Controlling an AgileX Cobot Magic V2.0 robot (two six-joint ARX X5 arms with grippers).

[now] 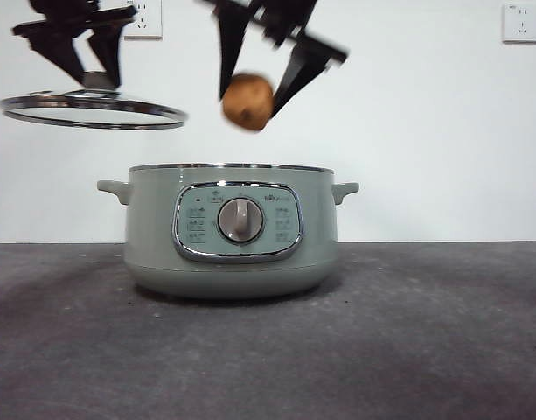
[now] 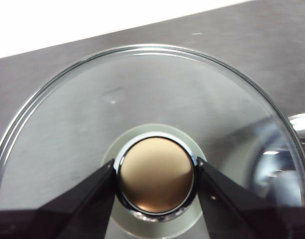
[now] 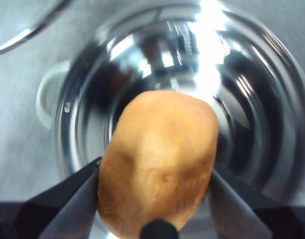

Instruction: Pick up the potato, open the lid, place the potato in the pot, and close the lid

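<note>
The golden-brown potato [image 1: 247, 101] [image 3: 158, 159] hangs in the air above the open pot [image 1: 231, 232], held by my right gripper [image 1: 259, 83] [image 3: 154, 174], which is shut on it. The right wrist view looks down past the potato into the pot's shiny steel bowl [image 3: 242, 99]. My left gripper [image 1: 86, 66] [image 2: 156, 177] is shut on the knob [image 2: 155, 174] of the glass lid [image 1: 91, 109] [image 2: 92, 109]. It holds the lid level in the air, up and to the left of the pot.
The pot stands on a grey tabletop [image 1: 425, 332] before a white wall with sockets [image 1: 521, 22]. A pot side handle [image 3: 45, 97] shows beside the bowl. The lid's chrome rim [image 3: 23, 37] crosses a corner of the right wrist view.
</note>
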